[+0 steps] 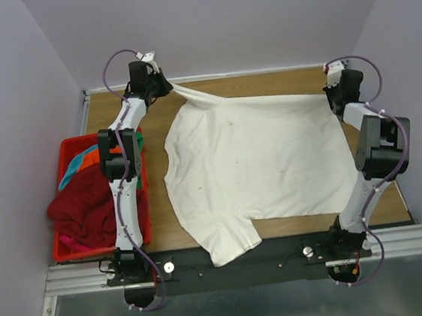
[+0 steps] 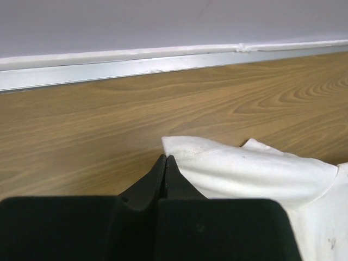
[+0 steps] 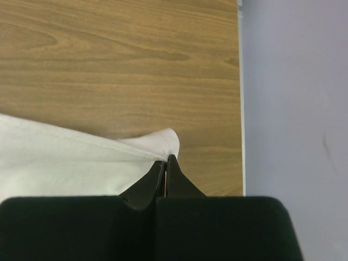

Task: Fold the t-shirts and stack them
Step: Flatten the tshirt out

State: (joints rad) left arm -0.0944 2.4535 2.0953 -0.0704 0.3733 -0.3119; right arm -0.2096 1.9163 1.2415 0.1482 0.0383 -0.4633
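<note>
A large white t-shirt [image 1: 257, 161] lies spread flat on the wooden table, one sleeve hanging over the near edge. My left gripper [image 1: 164, 86] is at the far left, shut on a pulled-up corner of the shirt. In the left wrist view the fingertips [image 2: 165, 157] are pressed together with white cloth [image 2: 244, 168] at their right side. My right gripper [image 1: 330, 94] is at the far right, shut on the shirt's other far corner. In the right wrist view the jaws [image 3: 166, 159] pinch the cloth's [image 3: 54, 157] edge. Dark red [image 1: 87, 205], orange [image 1: 83, 160] and teal [image 1: 66, 177] shirts lie in the basket.
A red plastic basket [image 1: 64, 253] stands at the table's left side beside the left arm, heaped with shirts. A metal rail [image 2: 109, 68] runs along the back wall. The table's right edge [image 3: 240, 109] meets the wall close to my right gripper.
</note>
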